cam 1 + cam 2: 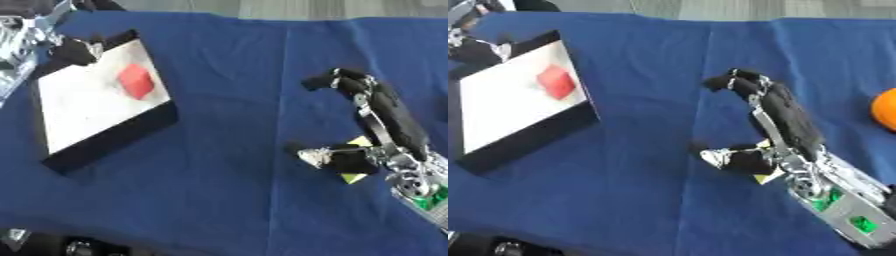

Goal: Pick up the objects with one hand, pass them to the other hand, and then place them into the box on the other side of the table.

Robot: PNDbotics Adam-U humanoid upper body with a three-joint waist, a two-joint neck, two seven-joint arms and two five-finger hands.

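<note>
Blue cloth (227, 100) covers the whole worktop, with a crease running down it right of centre. At the upper left of the frame sits a shallow box (109, 137) with black walls and a white floor, lying askew. A red block (136, 81) rests on that white floor, toward the box's upper part. The left hand (77, 51) shows at the box's upper left corner, its dark fingers open well above the black rim, not clasping it.

The right hand (785, 122) reaches in from the lower right of the frame, palm down over the cloth. Its fingers are bent and spread forward toward the upper middle, and its thumb juts out to the left. A small yellow-green object (354, 177) lies under the palm, with only its corners showing above and below the thumb; whether the hand grips it or merely covers it cannot be told. An orange ball (885, 110) shows at the right edge of the right eye view, well apart from the hand.
</note>
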